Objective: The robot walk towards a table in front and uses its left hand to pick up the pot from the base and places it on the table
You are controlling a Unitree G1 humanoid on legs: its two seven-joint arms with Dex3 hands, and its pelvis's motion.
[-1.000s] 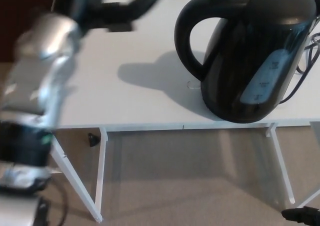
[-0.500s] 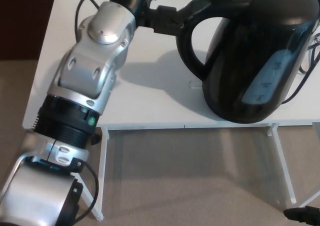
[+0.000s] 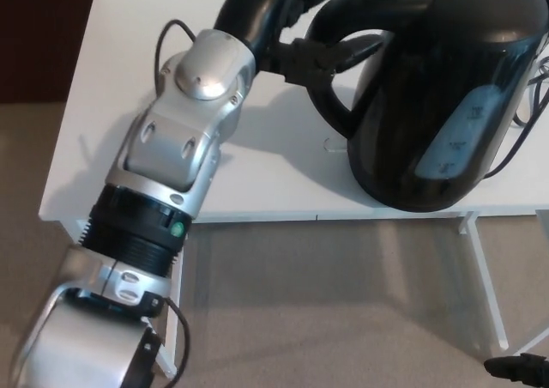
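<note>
Head view: left hand (image 3: 296,46) at the handle of the pot (image 3: 446,105).

A black pot (image 3: 446,96) fills the upper right of the frame, standing near the front edge of a white table (image 3: 103,70) with its handle (image 3: 324,105) turned toward picture left. The silver left arm (image 3: 184,122) rises from the lower left corner, and the black left hand (image 3: 287,23) at top centre meets the upper part of the handle. A dark cord (image 3: 525,135) trails at the right edge. Beige floor (image 3: 326,311) lies below, and a small black shape (image 3: 519,369) that cannot be made out pokes in at the lower right corner.
</note>
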